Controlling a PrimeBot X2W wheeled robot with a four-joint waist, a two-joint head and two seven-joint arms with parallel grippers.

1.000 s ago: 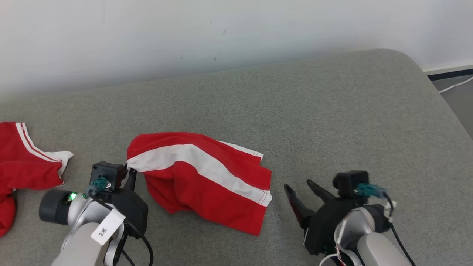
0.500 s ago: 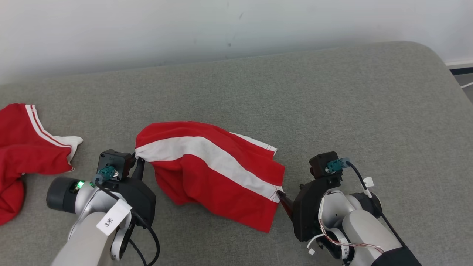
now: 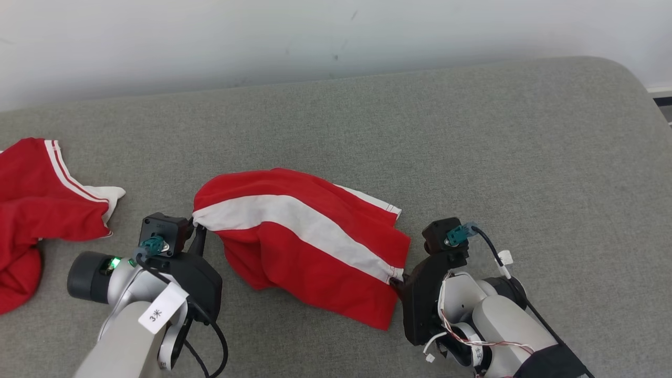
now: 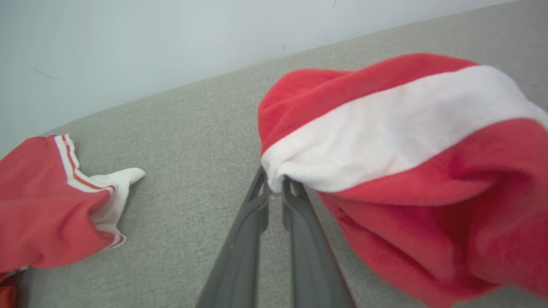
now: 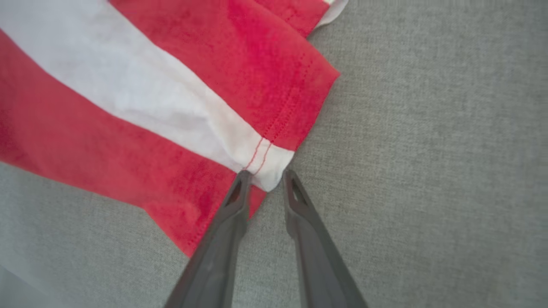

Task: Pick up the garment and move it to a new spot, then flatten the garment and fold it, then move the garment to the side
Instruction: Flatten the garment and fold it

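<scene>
One red garment (image 3: 315, 262) with a broad white band (image 3: 294, 223) lies crumpled near the middle of a grey cushion (image 3: 499, 157), toward the robot's side. The band runs slantwise from the upper left end to the lower right hem. The left end is bunched and lifted a little; the right end lies flatter, with hem stitching visible. The left gripper (image 3: 197, 228) is at the bunched left end, and in the left wrist view (image 4: 274, 188) its jaws are closed tight on the band's tip, fingers nearly parallel. The right gripper (image 3: 395, 282) is at the lower right hem. In the right wrist view (image 5: 265, 175) its fingertips stand a little apart, astride the white hem corner, which fills the gap between them; whether they actually pinch it, I cannot tell. The garment spans between the two grippers, sagging onto the cushion. A second red garment (image 3: 42, 210) with thin white stripes is heaped well apart at the cushion's left edge. A pale wall (image 3: 262, 37) stands behind the cushion's far edge. The left arm carries a white tag (image 3: 157, 314) and a small green light (image 3: 113, 261).
</scene>
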